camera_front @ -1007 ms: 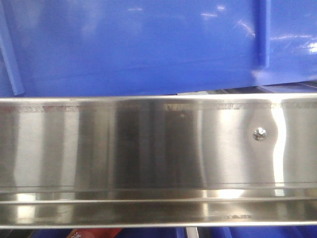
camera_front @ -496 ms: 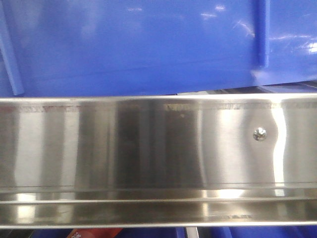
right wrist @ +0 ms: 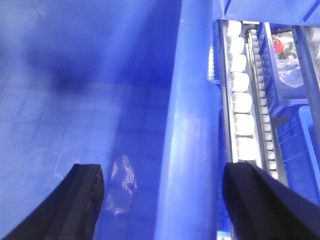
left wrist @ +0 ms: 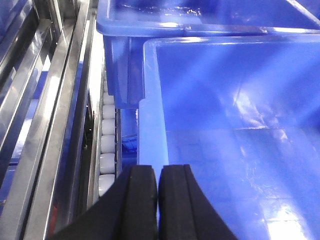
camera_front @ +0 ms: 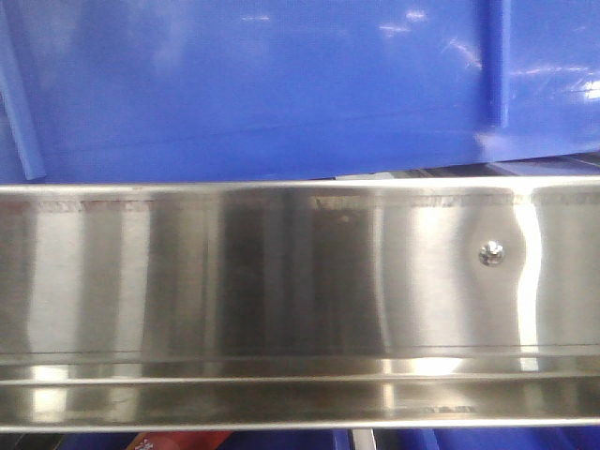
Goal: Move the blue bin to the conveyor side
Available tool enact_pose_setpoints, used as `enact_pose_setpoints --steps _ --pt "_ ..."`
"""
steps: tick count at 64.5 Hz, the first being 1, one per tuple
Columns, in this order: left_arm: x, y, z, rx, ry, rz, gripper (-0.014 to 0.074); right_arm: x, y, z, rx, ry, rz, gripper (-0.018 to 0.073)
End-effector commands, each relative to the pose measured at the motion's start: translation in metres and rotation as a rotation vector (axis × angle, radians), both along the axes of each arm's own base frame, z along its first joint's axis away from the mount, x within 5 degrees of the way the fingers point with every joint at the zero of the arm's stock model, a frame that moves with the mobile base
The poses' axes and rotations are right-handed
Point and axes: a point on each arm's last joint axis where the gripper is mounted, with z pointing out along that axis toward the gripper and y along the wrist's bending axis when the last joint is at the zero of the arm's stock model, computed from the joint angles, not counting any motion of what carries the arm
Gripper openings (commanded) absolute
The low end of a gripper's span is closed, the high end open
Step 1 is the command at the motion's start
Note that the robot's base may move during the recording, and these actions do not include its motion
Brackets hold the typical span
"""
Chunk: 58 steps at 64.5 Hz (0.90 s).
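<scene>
Blue bin, a large glossy plastic crate, sits unclamped beside a roller track.
Nearest, our left gripper has its black jaws pressed together over the rim. Our right gripper has its jaws spread astride the wall. Dragged so, we judge it may twist and snag the white plastic rollers or the second blue crate beyond.

Front view faces the steel rail closely; both wrist views overlook the blue bin.
</scene>
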Motion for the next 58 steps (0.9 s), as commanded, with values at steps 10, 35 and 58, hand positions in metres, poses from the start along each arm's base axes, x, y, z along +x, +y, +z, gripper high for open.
enact_pose_setpoints --steps 10,35,58 --pt "-0.0005 -0.0013 0.0035 -0.013 -0.016 -0.002 0.0011 0.001 -0.0015 0.0024 -0.011 -0.022 -0.007 0.0381" --pt "-0.0005 -0.0013 0.0035 -0.013 -0.016 -0.002 0.0011 0.0006 -0.0018 0.0029 -0.011 -0.024 -0.007 0.0329" --pt "-0.0005 -0.0013 0.0035 -0.013 -0.016 -0.002 0.0011 -0.0025 -0.0029 0.006 -0.017 -0.035 0.005 0.0319"
